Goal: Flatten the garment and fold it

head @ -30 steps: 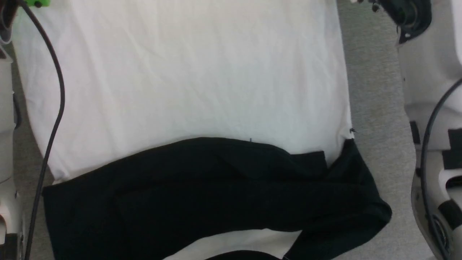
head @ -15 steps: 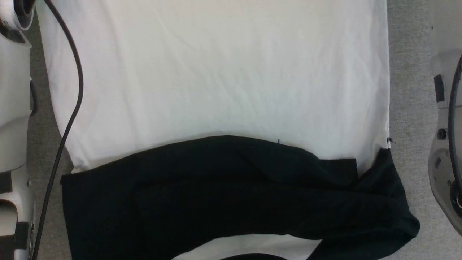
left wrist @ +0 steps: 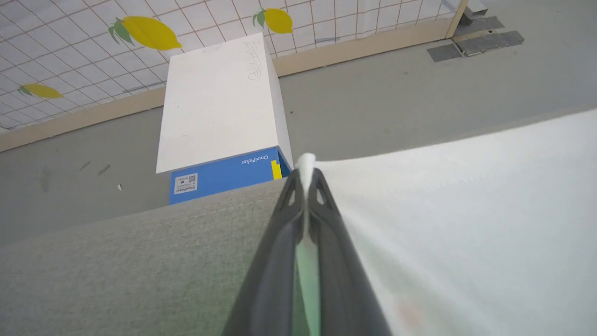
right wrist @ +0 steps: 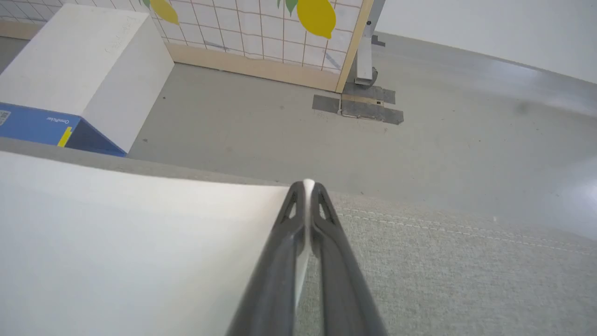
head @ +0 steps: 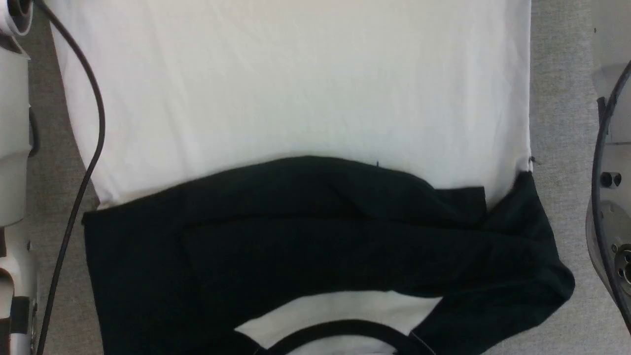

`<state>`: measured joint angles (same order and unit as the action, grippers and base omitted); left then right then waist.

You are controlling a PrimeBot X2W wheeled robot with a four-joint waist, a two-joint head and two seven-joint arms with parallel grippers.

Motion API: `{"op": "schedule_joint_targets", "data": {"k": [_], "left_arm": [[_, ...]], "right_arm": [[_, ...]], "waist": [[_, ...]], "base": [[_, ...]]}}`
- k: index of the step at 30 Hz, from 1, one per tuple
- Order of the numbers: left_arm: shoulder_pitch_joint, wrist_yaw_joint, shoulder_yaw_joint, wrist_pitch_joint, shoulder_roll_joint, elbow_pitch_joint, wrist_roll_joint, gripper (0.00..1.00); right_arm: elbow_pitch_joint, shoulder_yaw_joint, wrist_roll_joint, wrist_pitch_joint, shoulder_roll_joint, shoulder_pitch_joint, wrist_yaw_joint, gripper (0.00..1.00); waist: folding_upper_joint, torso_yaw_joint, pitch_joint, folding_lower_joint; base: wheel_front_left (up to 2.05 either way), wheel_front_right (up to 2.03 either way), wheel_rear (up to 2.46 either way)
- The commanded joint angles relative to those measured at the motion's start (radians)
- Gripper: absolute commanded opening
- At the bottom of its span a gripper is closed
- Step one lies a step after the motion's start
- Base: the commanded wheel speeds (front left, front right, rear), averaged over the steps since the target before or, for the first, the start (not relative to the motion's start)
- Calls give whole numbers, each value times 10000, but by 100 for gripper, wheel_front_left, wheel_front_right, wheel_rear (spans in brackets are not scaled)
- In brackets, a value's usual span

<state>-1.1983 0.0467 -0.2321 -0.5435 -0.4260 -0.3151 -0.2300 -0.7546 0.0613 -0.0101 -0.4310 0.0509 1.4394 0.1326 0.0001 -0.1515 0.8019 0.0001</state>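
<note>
The garment lies spread on the grey surface in the head view, white body toward the top, black sleeves folded across near the bottom, black collar at the bottom edge. The chest print is hidden. In the left wrist view my left gripper is shut on a white corner of the garment. In the right wrist view my right gripper is shut on the other white corner of the garment. Pale forearms stand at both sides of the head view.
A grey felt-like surface carries the shirt. Beyond its far edge sit a white and blue box on a grey floor and a tiled panel with lemon prints. A black cable runs down the left side.
The head camera shifted, so the shirt sits higher in the picture and more of the collar shows at the bottom. The black sleeves keep their lie on the white body.
</note>
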Motion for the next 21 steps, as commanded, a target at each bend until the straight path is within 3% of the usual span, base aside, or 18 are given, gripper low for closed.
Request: {"op": "schedule_joint_targets", "data": {"k": [1, 6, 10, 15, 21], "left_arm": [[-216, 109, 140, 344, -179, -85, 45, 0], [236, 28, 361, 1632, -165, -238, -212, 0], [1147, -168, 560, 2722, -140, -55, -577, 0], [3118, -271, 821, 3862, -54, 718, -1080, 0], [6011, -178, 932, 4351, 90, 2383, -1562, 0]], "right_arm": [[69, -21, -18, 375, 100, -54, -19, 0], [72, -487, 596, 1547, 225, -430, -19, 0], [429, -1512, 1240, 2552, 681, -1289, -19, 0], [1441, -2687, 2430, 3334, 1431, -3152, -19, 0], [3100, -3204, 3364, 3500, 2139, -5554, -19, 0]], "waist": [[-1, 5, -199, -1], [-1, 79, -872, -1], [-1, 183, -1711, -1], [-1, 352, -3126, -1], [-1, 468, -4562, -1]], "base": [[0, 0, 0], [0, 0, 0], [0, 0, 0], [0, 0, 0], [0, 0, 0]]}}
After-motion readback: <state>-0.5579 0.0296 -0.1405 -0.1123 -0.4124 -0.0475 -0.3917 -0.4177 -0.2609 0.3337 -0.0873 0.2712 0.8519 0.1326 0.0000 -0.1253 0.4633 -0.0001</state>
